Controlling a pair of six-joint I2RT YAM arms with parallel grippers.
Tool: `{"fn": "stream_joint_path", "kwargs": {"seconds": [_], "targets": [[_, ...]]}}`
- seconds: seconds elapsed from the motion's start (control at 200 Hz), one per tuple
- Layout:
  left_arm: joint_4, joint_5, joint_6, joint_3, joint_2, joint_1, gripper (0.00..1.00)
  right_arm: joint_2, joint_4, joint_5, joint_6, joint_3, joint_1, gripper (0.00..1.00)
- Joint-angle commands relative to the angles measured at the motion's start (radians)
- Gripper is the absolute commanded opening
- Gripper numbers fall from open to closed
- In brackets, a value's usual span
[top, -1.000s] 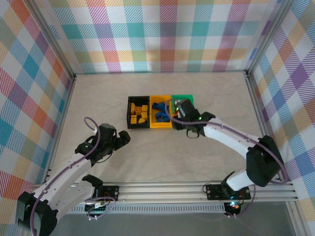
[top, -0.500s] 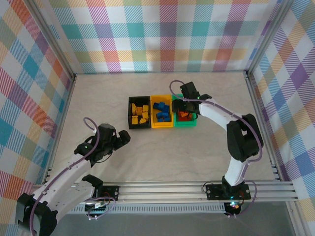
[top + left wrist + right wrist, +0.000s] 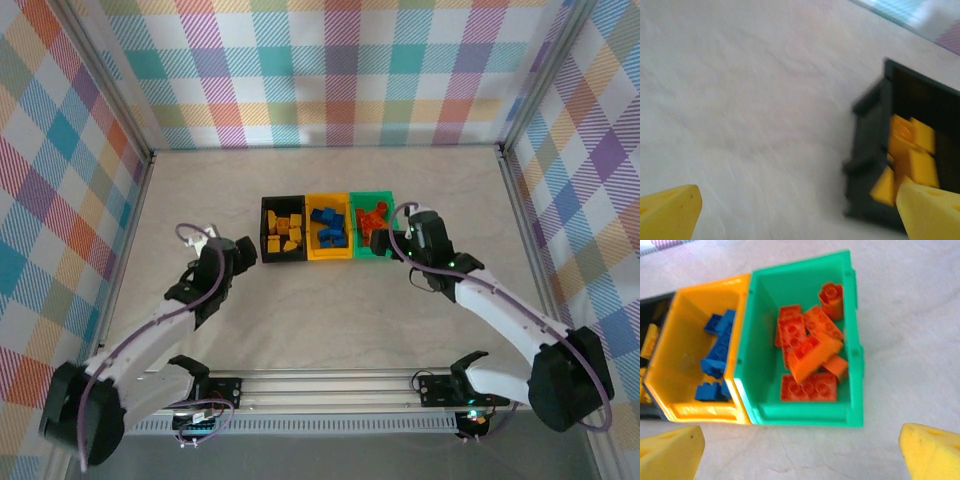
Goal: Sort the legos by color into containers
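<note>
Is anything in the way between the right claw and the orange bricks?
Nothing loose. Bare table lies between the open right gripper and the green bin, whose near wall fronts the orange bricks; the top is open.

Pastel plaid walls; beige tabletop, possibly cloth; aluminium rail along front.

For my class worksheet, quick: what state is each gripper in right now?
Left gripper: open, holding nothing.
Right gripper: open, holding nothing.

legos in containers | left pincer left | right pincer right
</note>
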Motion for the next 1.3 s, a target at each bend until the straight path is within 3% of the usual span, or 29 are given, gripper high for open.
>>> {"fn": "stream_joint_path", "kwargs": {"seconds": [0.0,0.17,0.24,0.37,0.405,0.545,0.61,0.64,0.735,0.875,1.155,1.21,1.295], "targets": [[0.21,-0.178,0.24,0.053,0.169,0.103,1.0,-0.07,0.052,0.068,0.033,-0.039,-0.005,1.0],[0.354,-0.089,0.46,0.088,0.358,0.191,1.0,-0.135,0.038,0.138,-0.001,-0.084,-0.006,1.0],[0.468,-0.065,0.478,0.049,0.402,0.216,1.0,-0.141,0.016,0.174,-0.013,-0.088,-0.007,1.0],[0.719,0.075,0.438,-0.061,0.459,0.272,1.0,-0.139,-0.003,0.269,-0.036,-0.085,-0.017,1.0],[0.69,0.1,0.444,-0.049,0.459,0.271,1.0,-0.141,0.009,0.306,-0.048,-0.091,-0.026,1.0],[0.77,0.272,0.495,-0.084,0.476,0.285,1.0,-0.154,0.204,0.434,-0.172,-0.194,-0.102,1.0],[0.94,0.323,0.513,-0.142,0.527,0.297,1.0,-0.145,0.3,0.435,-0.217,-0.249,-0.158,1.0],[0.886,0.325,0.507,-0.132,0.509,0.298,1.0,-0.134,0.352,0.436,-0.242,-0.274,-0.181,1.0],[0.855,0.332,0.504,-0.121,0.505,0.303,1.0,-0.075,0.558,0.391,-0.306,-0.36,-0.251,1.0],[0.885,0.272,0.485,-0.138,0.503,0.301,1.0,0.034,0.864,0.206,-0.343,-0.435,-0.356,1.0],[0.888,0.277,0.487,-0.138,0.505,0.3,1.0,0.331,1.12,0.051,-0.41,-0.392,-0.397,1.0],[0.888,0.277,0.488,-0.137,0.504,0.298,1.0,0.338,1.03,-0.019,-0.427,-0.352,-0.397,1.0],[0.888,0.276,0.487,-0.137,0.504,0.3,1.0,0.411,1.098,-0.059,-0.426,-0.344,-0.414,1.0]]}}
